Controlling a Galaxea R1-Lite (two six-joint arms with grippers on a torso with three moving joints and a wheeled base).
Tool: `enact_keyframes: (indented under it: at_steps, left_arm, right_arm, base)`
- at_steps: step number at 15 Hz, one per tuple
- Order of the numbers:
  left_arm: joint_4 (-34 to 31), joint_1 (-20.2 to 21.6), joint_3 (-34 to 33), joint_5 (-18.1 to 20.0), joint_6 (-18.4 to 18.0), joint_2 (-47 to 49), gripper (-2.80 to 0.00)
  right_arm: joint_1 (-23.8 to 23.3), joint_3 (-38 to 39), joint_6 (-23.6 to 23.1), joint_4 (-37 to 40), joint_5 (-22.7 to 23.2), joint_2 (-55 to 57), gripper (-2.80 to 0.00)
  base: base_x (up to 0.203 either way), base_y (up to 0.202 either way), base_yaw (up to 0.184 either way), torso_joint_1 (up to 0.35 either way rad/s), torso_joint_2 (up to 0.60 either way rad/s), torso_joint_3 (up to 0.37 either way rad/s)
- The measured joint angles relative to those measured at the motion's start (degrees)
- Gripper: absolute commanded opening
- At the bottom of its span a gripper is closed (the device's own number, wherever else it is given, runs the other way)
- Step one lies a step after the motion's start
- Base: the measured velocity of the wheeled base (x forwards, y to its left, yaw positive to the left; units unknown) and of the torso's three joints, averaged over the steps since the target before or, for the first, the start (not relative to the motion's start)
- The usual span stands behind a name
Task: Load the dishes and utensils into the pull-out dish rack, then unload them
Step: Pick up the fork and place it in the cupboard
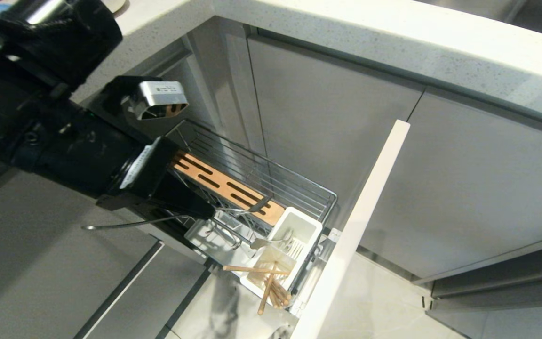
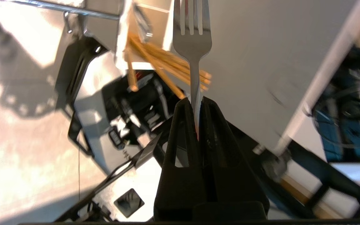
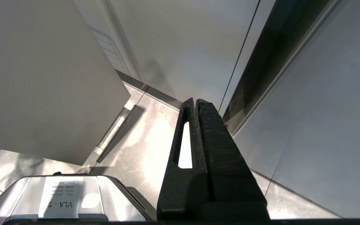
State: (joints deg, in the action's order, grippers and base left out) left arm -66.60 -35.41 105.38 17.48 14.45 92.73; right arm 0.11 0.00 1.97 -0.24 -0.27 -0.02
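My left gripper (image 2: 195, 101) pinches the fork (image 2: 192, 47) by its handle, prongs forward, so it can go into the white cup (image 1: 299, 230) of the pulled-out rack (image 1: 271, 181) beside the chopsticks (image 1: 271, 287), while my right gripper (image 3: 195, 101) hangs pressed shut near the floor

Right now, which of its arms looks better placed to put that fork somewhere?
The left. Its left gripper is shut on the fork, above the dish rack. The right gripper is shut, empty, beside cabinet doors.
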Motion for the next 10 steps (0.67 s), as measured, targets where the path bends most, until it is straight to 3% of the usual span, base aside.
enact_keyframes:
  at_steps: [2, 7, 10]
  left_arm:
    - [-1.0, -0.7, 1.1, -2.4, 0.8, 3.0, -2.8]
    - [-3.7, -3.4, 4.1, -3.6, 3.0, 8.3, -2.8]
    - [-2.4, -4.9, 4.7, -6.1, 6.1, 10.9, -2.8]
  right_arm:
    - [0.0, 0.0, 0.0, 0.0, 0.0, 0.0, -2.8]
    - [0.0, 0.0, 0.0, 0.0, 0.0, 0.0, -2.8]
    - [0.0, 0.0, 0.0, 0.0, 0.0, 0.0, -2.8]
  base:
    - [0.0, 0.0, 0.0, 0.0, 0.0, 0.0]
    - [0.0, 0.0, 0.0, 0.0, 0.0, 0.0]
    - [0.0, 0.0, 0.0, 0.0, 0.0, 0.0]
